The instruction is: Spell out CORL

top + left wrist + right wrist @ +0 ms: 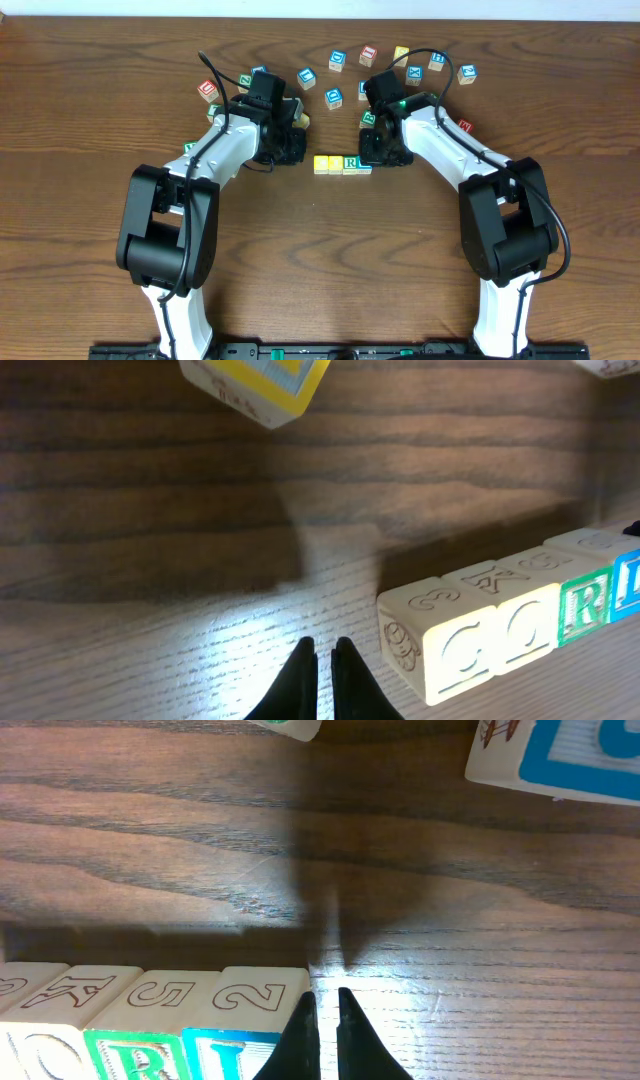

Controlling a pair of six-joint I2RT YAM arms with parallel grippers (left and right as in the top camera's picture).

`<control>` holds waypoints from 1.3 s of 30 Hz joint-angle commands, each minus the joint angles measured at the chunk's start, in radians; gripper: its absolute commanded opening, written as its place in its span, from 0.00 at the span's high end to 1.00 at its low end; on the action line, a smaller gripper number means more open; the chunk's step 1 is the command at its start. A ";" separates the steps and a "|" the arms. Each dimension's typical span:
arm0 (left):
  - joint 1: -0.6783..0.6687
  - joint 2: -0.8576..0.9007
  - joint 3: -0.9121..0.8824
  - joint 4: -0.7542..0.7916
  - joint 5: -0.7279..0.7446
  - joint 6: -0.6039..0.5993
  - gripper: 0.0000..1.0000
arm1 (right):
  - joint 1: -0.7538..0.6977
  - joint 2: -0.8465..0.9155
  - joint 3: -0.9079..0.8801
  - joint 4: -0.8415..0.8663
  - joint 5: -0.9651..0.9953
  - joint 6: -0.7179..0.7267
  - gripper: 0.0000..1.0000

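The four cubes stand in one touching row on the table: yellow C [321, 164], yellow O [336, 164], green R [350, 163] and blue L [365, 160], the L partly under my right arm. My left gripper [290, 148] is shut and empty, just left of the row. In the left wrist view its fingertips [325, 650] sit a short gap from the C cube [455, 650], with O [525, 625], R [585, 605] and L [628, 585] beyond. My right gripper [325, 1005] is shut and empty, its fingers against the outer side of the L cube [235, 1055], beside the R [135, 1055].
Several loose alphabet cubes lie behind the row, among them ones with blue faces [334, 98] [307, 76], a red one [208, 89] and others at the back right [437, 61]. A yellow-faced cube [260, 385] lies ahead of my left gripper, and a blue-framed one [570, 755] ahead of my right.
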 commanded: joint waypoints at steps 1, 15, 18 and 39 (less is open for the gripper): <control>-0.002 0.016 -0.007 0.004 0.021 -0.043 0.92 | 0.009 -0.018 -0.007 0.002 -0.010 -0.013 0.97; -0.053 0.016 -0.007 -0.014 0.021 -0.047 0.92 | 0.009 -0.018 -0.007 0.002 -0.037 -0.014 0.97; -0.053 0.016 -0.007 -0.018 0.021 -0.047 0.92 | 0.009 -0.018 -0.007 0.003 -0.038 -0.014 0.96; -0.053 0.016 -0.007 -0.012 0.020 -0.046 0.92 | 0.061 -0.018 -0.007 0.028 -0.038 -0.005 0.96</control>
